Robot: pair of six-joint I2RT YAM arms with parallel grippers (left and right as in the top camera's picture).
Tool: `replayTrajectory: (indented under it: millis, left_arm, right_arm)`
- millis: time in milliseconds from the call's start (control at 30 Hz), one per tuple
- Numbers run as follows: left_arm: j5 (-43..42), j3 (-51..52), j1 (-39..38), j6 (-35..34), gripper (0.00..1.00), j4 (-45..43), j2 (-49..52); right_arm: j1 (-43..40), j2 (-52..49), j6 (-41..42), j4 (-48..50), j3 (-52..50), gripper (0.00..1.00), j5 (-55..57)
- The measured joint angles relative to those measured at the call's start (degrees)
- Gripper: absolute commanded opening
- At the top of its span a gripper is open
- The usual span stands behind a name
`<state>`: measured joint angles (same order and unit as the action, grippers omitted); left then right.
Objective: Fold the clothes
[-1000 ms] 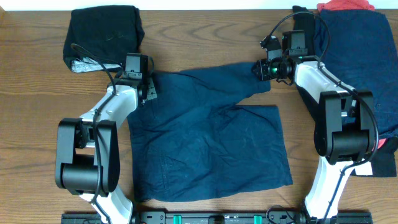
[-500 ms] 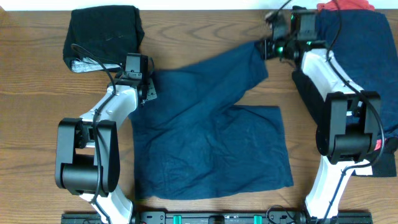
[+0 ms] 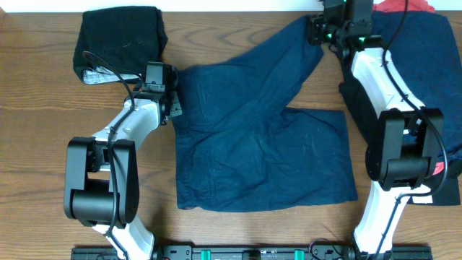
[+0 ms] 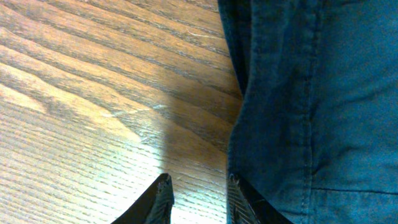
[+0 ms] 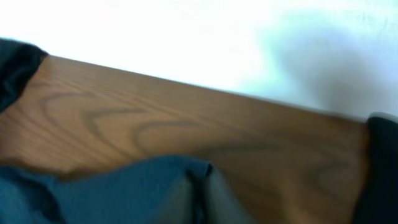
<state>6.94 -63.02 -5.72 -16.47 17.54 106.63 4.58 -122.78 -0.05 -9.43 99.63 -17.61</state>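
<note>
Navy garment (image 3: pixel 267 159) lies on the table (image 3: pixel 43 144), centre, mostly flat but creased, with seams and a stitched edge band visible. 1 section is stretched diagonally to the far right corner. Right gripper (image 3: pixel 318 29) is there, pinching a fold of that navy cloth (wrist view is blurred). Left gripper (image 3: pixel 170 108) sits at the garment's left edge, fingers spread with bare wood between them, 1 fingertip (image 4: pixel 235 190) right at the cloth edge. Folded black garment (image 3: pixel 121 36) far left. Navy and red pile (image 3: pixel 426 65) far right.

The navy garment (image 3: pixel 260 152) lies mid-frame on the bench (image 3: pixel 43 144), one leg stretched upper right into the right hand (image 3: pixel 316 30); the left hand (image 3: pixel 173 108) sits at its upper-left corner.
</note>
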Motion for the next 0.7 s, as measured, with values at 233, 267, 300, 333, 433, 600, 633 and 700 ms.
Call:
replayTrajectory:
  millis: [233, 267, 300, 333, 433, 600, 633, 700]
  left_arm:
    - [0.17, 0.0, 0.0, -0.48, 0.31, 0.2, 0.0]
    - [0.17, 0.0, 0.0, -0.52, 0.31, 0.22, 0.0]
    - [0.15, 0.0, 0.0, -0.66, 0.3, 0.22, 0.0]
    - [0.17, 0.0, 0.0, -0.72, 0.3, 0.22, 0.0]
    - [0.39, 0.0, 0.0, -0.92, 0.3, 0.15, 0.0]
    - [0.57, 0.0, 0.0, -1.29, 0.3, -0.35, 0.0]
    - [0.57, 0.0, 0.0, -1.29, 0.3, -0.63, 0.0]
    - [0.57, 0.0, -0.02, -1.29, 0.3, -1.09, 0.0]
  right_arm:
    - [1.79, 0.26, 0.09, -0.76, 0.07, 0.99, 0.92]
    - [1.64, 0.55, 0.52, -2.8, 0.07, 0.99, 1.03]
    - [1.33, 0.9, 1.07, -4.98, 0.07, 0.99, 0.98]
    - [0.87, 1.49, 1.95, -8.0, 0.09, 0.99, 0.94]
    - [-1.31, 3.04, 4.15, -16.74, 0.2, 0.99, -0.02]
    - [-5.62, 3.74, 6.25, -30.32, 0.17, 0.99, -0.9]
    - [-6.05, 3.74, 6.45, -32.68, -0.11, 0.99, -0.79]
    - [-6.38, 3.74, 7.34, -36.11, -1.09, 0.91, -0.85]
